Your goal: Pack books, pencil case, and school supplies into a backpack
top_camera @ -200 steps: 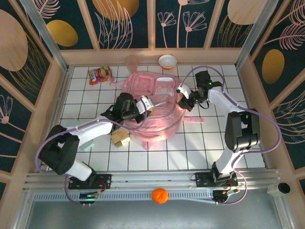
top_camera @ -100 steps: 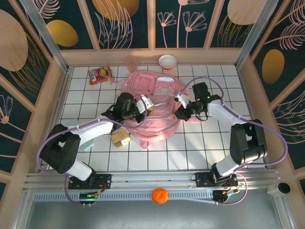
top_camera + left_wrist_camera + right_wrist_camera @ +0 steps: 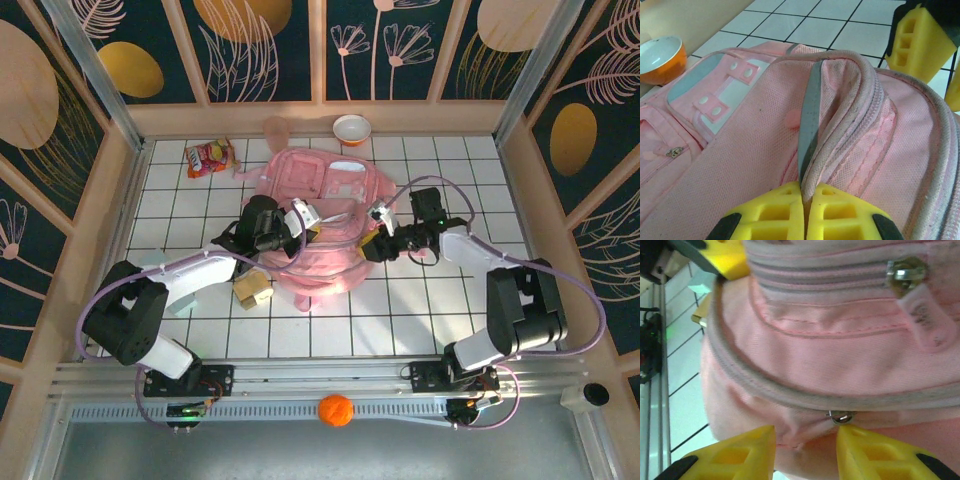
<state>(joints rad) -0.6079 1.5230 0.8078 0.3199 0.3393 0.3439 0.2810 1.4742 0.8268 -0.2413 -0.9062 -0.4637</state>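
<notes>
While left gripper (image 3: 805,192) is staying clamped on the backpack (image 3: 740,150), right gripper (image 3: 805,440) is arriving, jaws parting, zip pull (image 3: 841,416) just ahead: unzipping probably next.

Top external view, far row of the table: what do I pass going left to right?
Red-and-yellow snack packet → pale pink cup → orange bowl, white inside.

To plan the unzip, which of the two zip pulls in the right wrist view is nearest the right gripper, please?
The bare metal pull above the right gripper; the pink-tabbed pull sits higher.
</notes>
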